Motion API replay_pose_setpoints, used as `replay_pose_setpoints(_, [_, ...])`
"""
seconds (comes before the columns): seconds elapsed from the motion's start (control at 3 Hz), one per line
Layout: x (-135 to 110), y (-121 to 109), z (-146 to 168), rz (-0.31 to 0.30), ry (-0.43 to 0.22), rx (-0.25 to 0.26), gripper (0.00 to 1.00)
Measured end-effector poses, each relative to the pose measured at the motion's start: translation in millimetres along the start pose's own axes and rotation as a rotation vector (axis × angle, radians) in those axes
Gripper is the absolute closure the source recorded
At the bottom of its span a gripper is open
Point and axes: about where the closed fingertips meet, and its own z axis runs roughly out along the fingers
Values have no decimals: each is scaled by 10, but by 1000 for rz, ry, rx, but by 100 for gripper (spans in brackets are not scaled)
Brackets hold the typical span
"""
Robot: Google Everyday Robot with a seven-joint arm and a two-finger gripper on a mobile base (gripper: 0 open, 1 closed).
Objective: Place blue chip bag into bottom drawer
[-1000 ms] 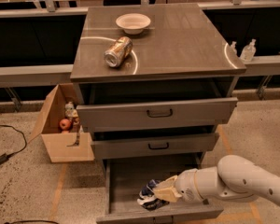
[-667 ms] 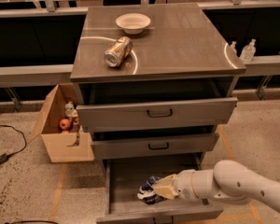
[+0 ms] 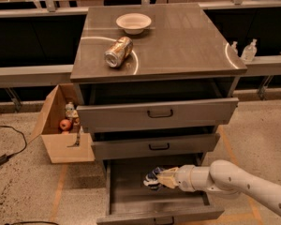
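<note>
The blue chip bag (image 3: 152, 178), crumpled dark blue with white patches, is held inside the open bottom drawer (image 3: 131, 198), just above its floor near the middle. My gripper (image 3: 160, 178) reaches in from the right on a white arm and is shut on the bag. The bottom drawer is pulled out furthest of the three; its front panel (image 3: 159, 217) is at the lower edge of the view.
The two upper drawers (image 3: 157, 114) with black handles stand partly open above the arm. A gold-brown can (image 3: 118, 52) lies on its side and a white bowl (image 3: 133, 23) sits on the cabinet top. A cardboard box (image 3: 61, 125) with items stands at the left.
The gripper with the bag has shifted toward the back and deeper into the bottom drawer. Nothing else moved.
</note>
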Motion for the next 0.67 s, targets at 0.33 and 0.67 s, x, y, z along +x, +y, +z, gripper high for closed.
replay_pose_setpoints(0.33, [142, -338, 244, 14, 5, 18, 100])
replay_pose_setpoints(0.67, [286, -585, 581, 25, 27, 37, 100])
